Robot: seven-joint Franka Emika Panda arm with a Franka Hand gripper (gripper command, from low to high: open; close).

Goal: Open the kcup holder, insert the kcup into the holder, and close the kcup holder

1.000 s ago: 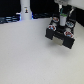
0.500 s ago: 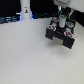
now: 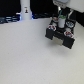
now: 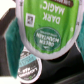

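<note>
A laboratory or robot test bench is indicated. A plain white tabletop [image 3: 25, 55] is seen, bare over most of its surface, on which a black kcup holder [image 3: 61, 34] is placed. A white post [image 3: 25, 9] with a dark mark is set against a dim background.

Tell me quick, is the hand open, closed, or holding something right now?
Hand: closed on the small white pod with the green top, above the black boxy drawer unit.
</note>
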